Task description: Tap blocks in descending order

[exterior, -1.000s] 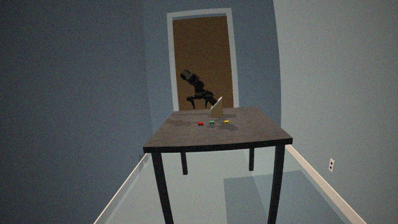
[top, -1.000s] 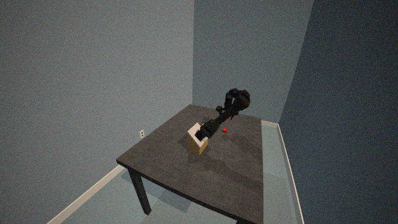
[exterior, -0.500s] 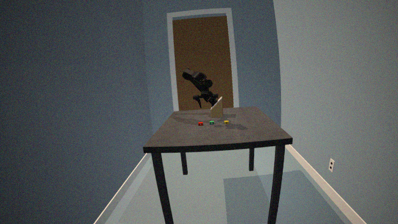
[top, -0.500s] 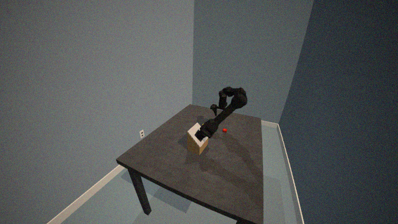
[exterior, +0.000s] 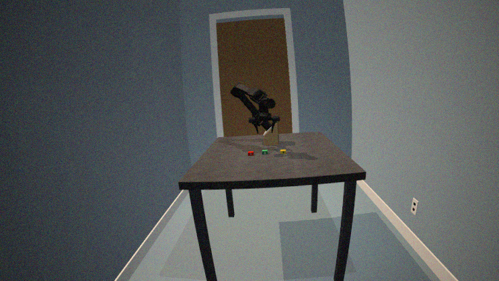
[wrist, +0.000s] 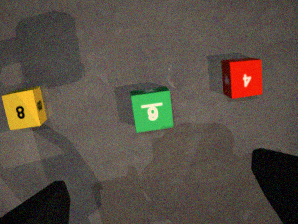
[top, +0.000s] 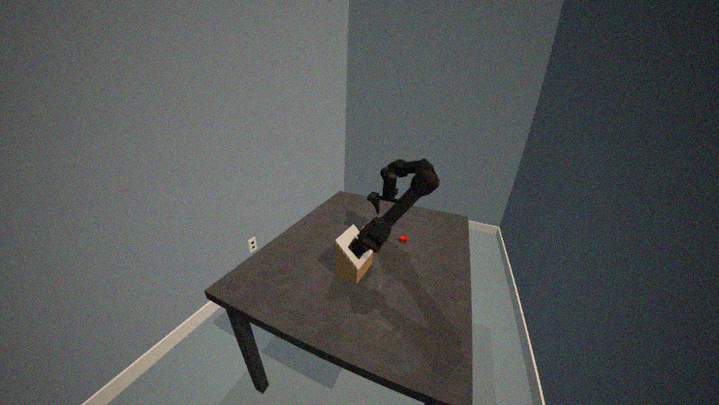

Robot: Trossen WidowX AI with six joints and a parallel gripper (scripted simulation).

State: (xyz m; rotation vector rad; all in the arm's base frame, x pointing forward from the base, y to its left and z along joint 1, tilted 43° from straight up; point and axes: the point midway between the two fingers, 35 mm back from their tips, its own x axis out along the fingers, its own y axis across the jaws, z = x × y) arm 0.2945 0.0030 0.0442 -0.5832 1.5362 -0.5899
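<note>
A yellow block [wrist: 21, 109] [exterior: 283, 151] shows an 8. A green block [wrist: 159, 122] [exterior: 265, 152] lies between it and a red block [wrist: 242, 78] [exterior: 250, 153] [top: 402, 238], which shows a 4 turned upside down. The green block's digit has a bar above it in the wrist view, so it is upside down; I cannot tell surely whether it is a 6 or a 9. My gripper [wrist: 162, 177] [exterior: 265, 131] is open and empty, above the table, with the green block ahead between the finger directions. In the top view the arm hides the green block.
The dark table [top: 281, 281] [exterior: 223, 167] carries a wooden wedge-shaped stand [top: 346, 264] [exterior: 270, 138] with a white sloped face, at the arm's base. Shadows of the arm fall around the blocks. The three blocks stand apart in a loose row.
</note>
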